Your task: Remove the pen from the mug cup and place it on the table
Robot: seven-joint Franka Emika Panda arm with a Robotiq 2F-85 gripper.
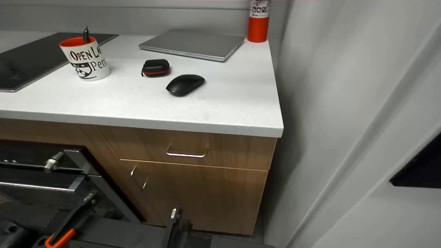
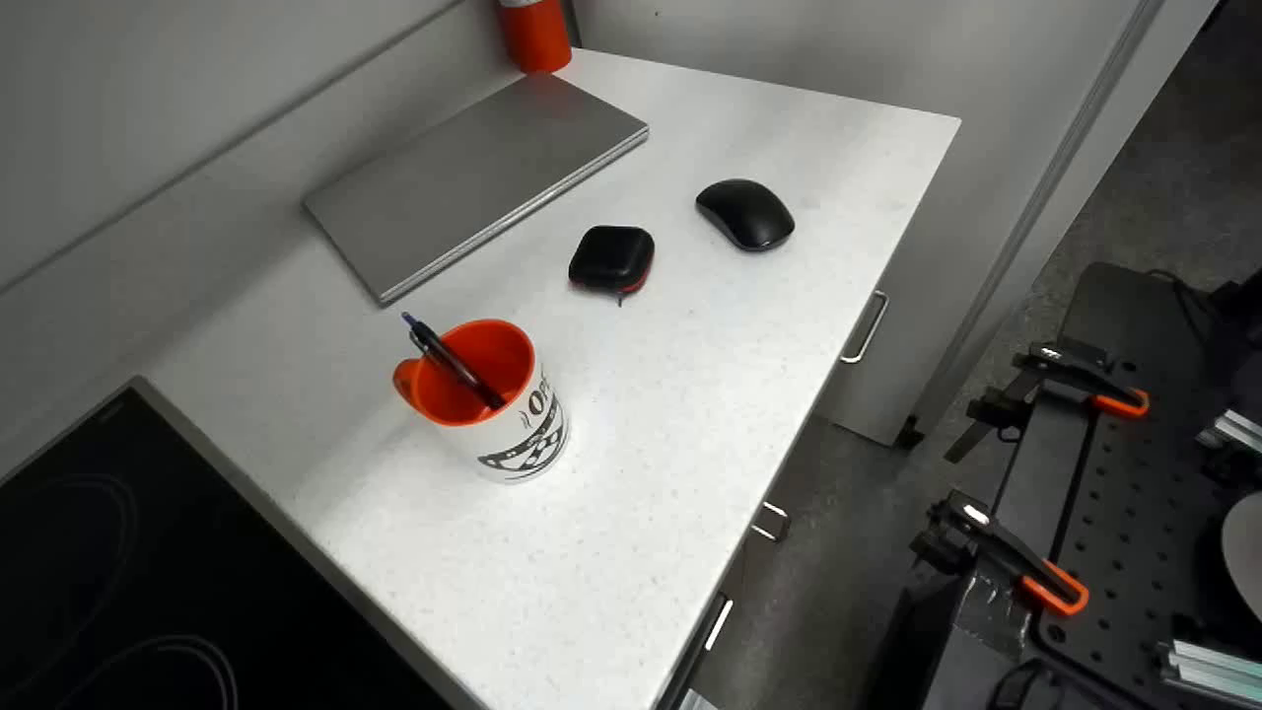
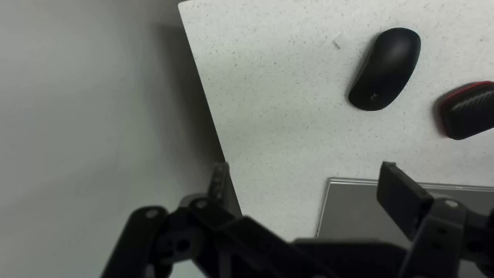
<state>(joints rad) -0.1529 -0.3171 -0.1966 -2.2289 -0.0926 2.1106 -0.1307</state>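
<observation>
The dark pen [image 1: 86,35] leans inside the white mug cup [image 1: 90,67], its upper end sticking out above the reddish-orange rim. In an exterior view the pen [image 2: 454,365] slants across the inside of the mug [image 2: 518,444], its lower end partly hidden. The mug stands on the white table [image 1: 137,100] near the cooktop. My gripper [image 3: 304,166] shows only in the wrist view. It is open and empty, its fingers wide apart above the table's side edge and the laptop corner. Pen and mug are out of the wrist view.
A closed grey laptop [image 1: 193,44] lies at the back. A small black case [image 1: 155,67] and a black mouse [image 1: 185,85] lie right of the mug. A red bottle [image 1: 258,29] stands in the back corner. A black cooktop [image 2: 148,572] and a grey wall [image 1: 344,103] flank the table.
</observation>
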